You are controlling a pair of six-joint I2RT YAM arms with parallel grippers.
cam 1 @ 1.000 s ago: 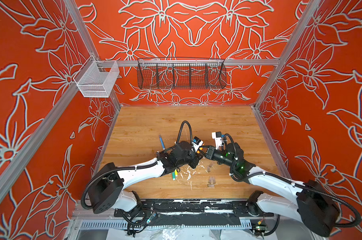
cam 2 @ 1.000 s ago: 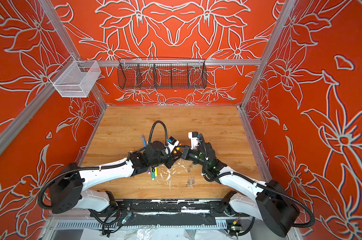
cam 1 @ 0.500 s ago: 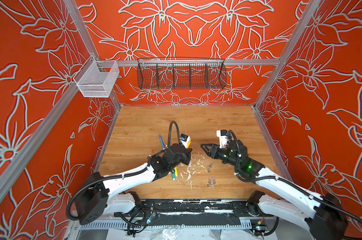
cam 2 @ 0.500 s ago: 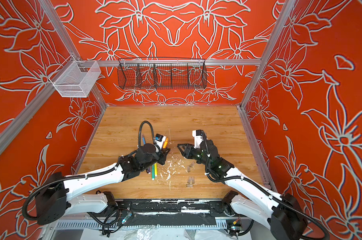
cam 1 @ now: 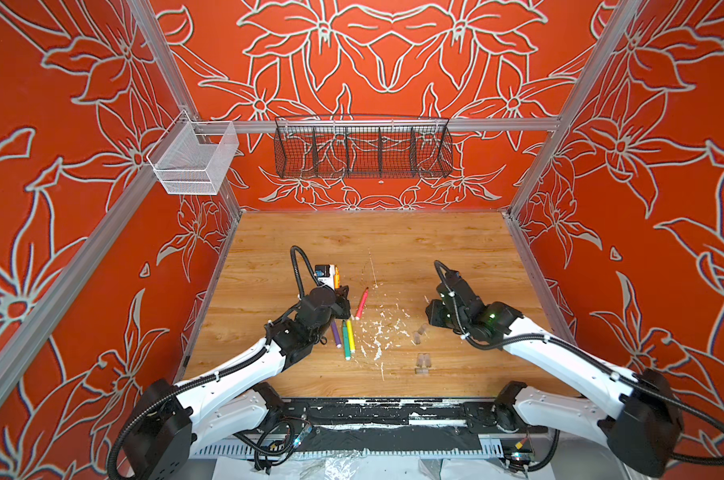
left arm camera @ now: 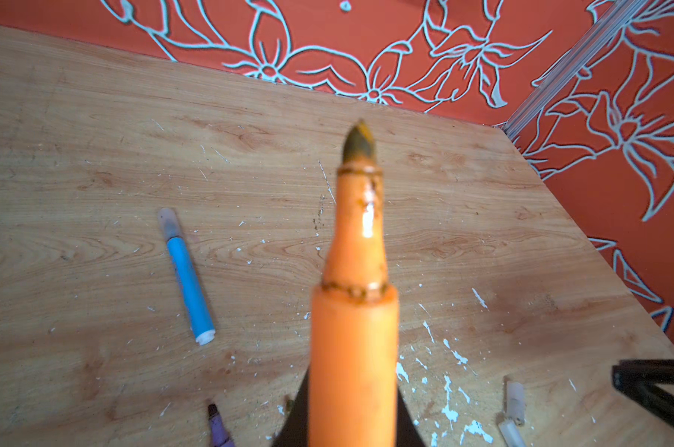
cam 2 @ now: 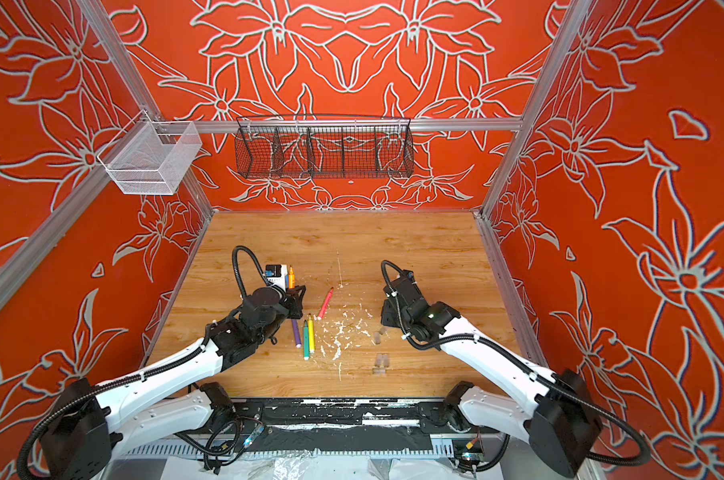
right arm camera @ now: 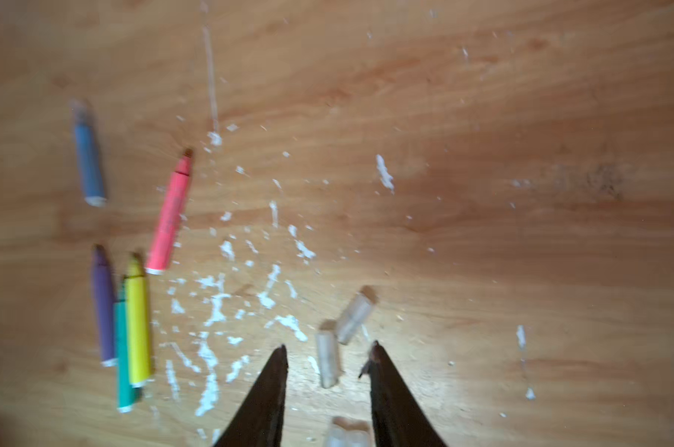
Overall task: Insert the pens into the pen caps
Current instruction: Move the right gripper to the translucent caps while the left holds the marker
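Your left gripper point(cam 1: 340, 291) clamps the orange pen point(left arm camera: 353, 309), tip toward the back wall point(left arm camera: 327, 38). Your right gripper point(right arm camera: 329, 346) has its jaws apart over a cap point(right arm camera: 327, 363).

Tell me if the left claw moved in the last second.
Yes: the left claw shifted left, from right of the wire basket's middle to left of it.

Red walls point(cam 1: 663, 124) with white flower drawings surround a wooden table point(cam 1: 393, 241). A black wire basket point(cam 1: 362, 151) hangs behind it. Left of this basket hangs a white mesh basket point(cam 1: 194, 162).
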